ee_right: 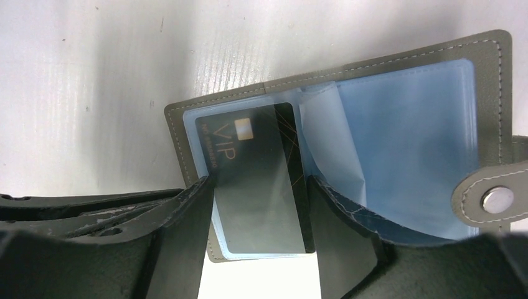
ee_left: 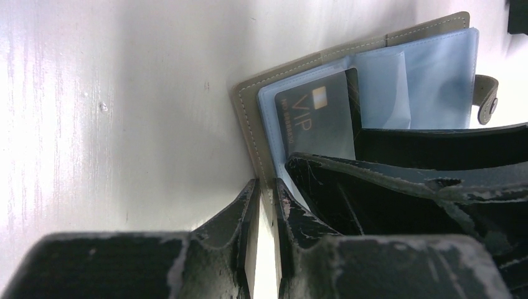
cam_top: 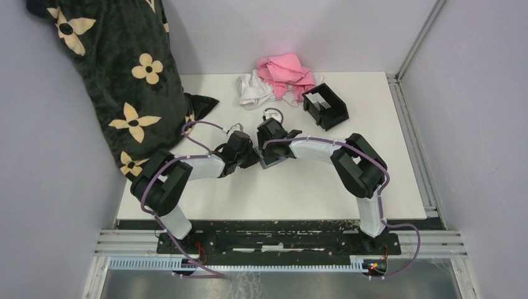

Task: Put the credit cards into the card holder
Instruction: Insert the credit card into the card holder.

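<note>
A flat grey wallet (ee_right: 348, 68) lies open mid-table, showing light blue clear sleeves (ee_right: 405, 137). One dark credit card (ee_right: 255, 162) marked VIP sits inside the left sleeve. My right gripper (ee_right: 258, 187) is open, one finger on each side of that card. My left gripper (ee_left: 266, 190) is shut on the wallet's grey edge (ee_left: 249, 124), beside the same card (ee_left: 317, 121). In the top view both grippers, left (cam_top: 246, 152) and right (cam_top: 272, 138), meet over the wallet (cam_top: 272, 162). The black box stands apart at the back right, open side up.
A pink cloth (cam_top: 286, 73) and a white cloth (cam_top: 254, 90) lie bunched at the table's back edge, just left of the black box. A black flower-patterned fabric (cam_top: 124, 75) hangs over the back left corner.
</note>
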